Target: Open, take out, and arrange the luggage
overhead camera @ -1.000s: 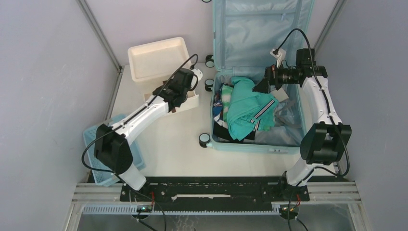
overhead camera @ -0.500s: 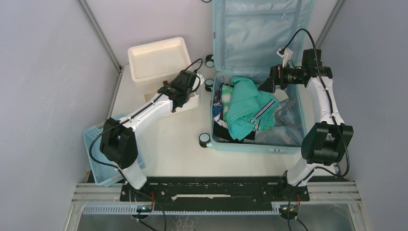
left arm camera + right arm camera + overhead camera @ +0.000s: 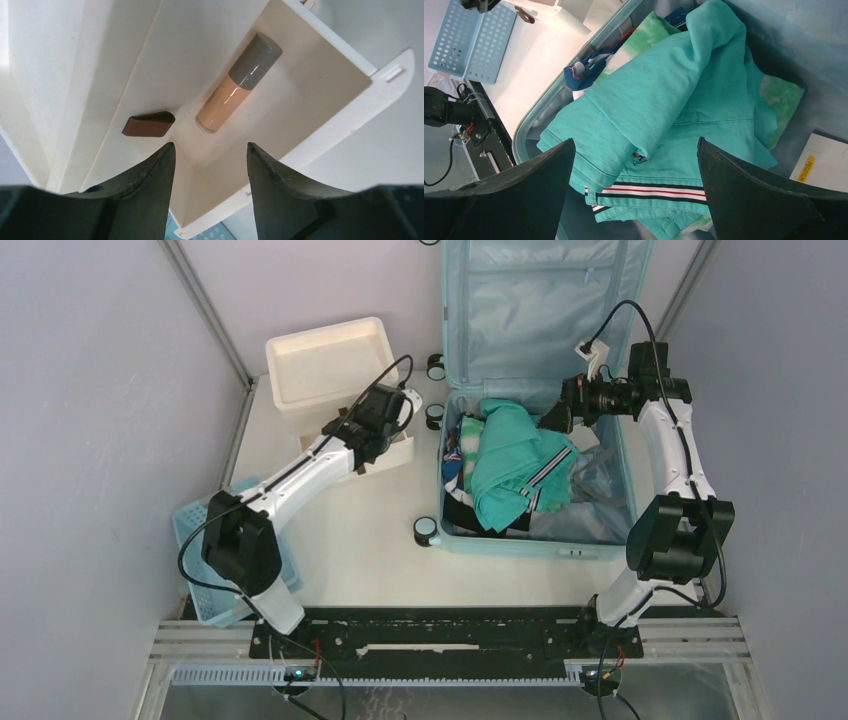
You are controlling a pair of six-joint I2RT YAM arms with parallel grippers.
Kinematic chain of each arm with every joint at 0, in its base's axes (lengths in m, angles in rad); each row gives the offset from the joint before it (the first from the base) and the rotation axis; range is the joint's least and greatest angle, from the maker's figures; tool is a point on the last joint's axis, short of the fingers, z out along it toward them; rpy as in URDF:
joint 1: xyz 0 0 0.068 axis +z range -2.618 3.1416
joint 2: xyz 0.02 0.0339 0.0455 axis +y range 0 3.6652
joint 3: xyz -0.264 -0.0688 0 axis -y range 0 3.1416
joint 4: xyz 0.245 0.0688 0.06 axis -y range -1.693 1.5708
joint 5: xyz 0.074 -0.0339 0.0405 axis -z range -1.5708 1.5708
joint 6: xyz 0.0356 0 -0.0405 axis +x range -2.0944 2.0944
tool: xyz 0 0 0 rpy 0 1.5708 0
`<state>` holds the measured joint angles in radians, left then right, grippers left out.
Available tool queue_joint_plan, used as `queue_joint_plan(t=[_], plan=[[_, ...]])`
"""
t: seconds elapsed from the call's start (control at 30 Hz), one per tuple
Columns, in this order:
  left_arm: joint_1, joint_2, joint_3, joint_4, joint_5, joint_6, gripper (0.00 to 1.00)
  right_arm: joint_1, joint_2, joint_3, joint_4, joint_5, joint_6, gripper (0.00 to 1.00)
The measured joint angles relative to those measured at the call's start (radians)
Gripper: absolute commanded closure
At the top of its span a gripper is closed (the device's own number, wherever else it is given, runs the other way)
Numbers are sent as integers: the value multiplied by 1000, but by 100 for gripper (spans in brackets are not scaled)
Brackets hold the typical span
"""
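The luggage (image 3: 520, 543) lies open on the right of the table, its lid leaning up against the back wall. A teal garment (image 3: 515, 460) with a striped hem lies on top of the clothes inside; it also shows in the right wrist view (image 3: 664, 95). My right gripper (image 3: 553, 418) is open and empty, hovering over the back of the suitcase just above the garment (image 3: 635, 145). My left gripper (image 3: 368, 440) is open and empty over the white unit's pulled-out drawer (image 3: 280, 100), which holds a beige tube with a grey cap (image 3: 237, 85).
The white drawer unit (image 3: 325, 365) with a brown handle (image 3: 149, 124) stands at the back left. A blue lattice basket (image 3: 190, 518) sits at the left edge under my left arm. A clear bag (image 3: 600, 475) and a white card (image 3: 819, 162) lie in the suitcase. Grey walls close in on both sides.
My right gripper has drawn slightly back and to the right above the garment. My left arm has shifted a little over the drawer. The left gripper has opened wider; the right stays open.
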<state>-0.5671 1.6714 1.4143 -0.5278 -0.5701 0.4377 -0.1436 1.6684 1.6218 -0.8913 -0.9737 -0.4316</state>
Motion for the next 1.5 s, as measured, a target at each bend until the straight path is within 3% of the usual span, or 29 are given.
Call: queue_joint_plan(t=[0.17, 0.3, 0.33, 0.57, 1.0, 1.37, 1.5], plan=[[0, -61, 0, -10, 59, -84, 31, 0, 0, 0, -1, 0, -9, 0], [0, -137, -16, 11, 114, -163, 1, 0, 0, -1, -1, 0, -14, 0], [0, -162, -31, 29, 128, -186, 0, 0, 0, -3, 0, 0, -15, 0], [0, -311, -194, 132, 163, -330, 1, 0, 0, -32, -1, 1, -18, 0], [0, -483, -499, 276, 262, -465, 18, 9, 0, -58, 13, 8, -16, 0], [-6, -496, -567, 296, 287, -442, 25, 13, 0, -73, 26, 15, -16, 0], [-32, -472, -566, 297, 283, -382, 34, 13, 0, -88, 35, 16, -14, 0]])
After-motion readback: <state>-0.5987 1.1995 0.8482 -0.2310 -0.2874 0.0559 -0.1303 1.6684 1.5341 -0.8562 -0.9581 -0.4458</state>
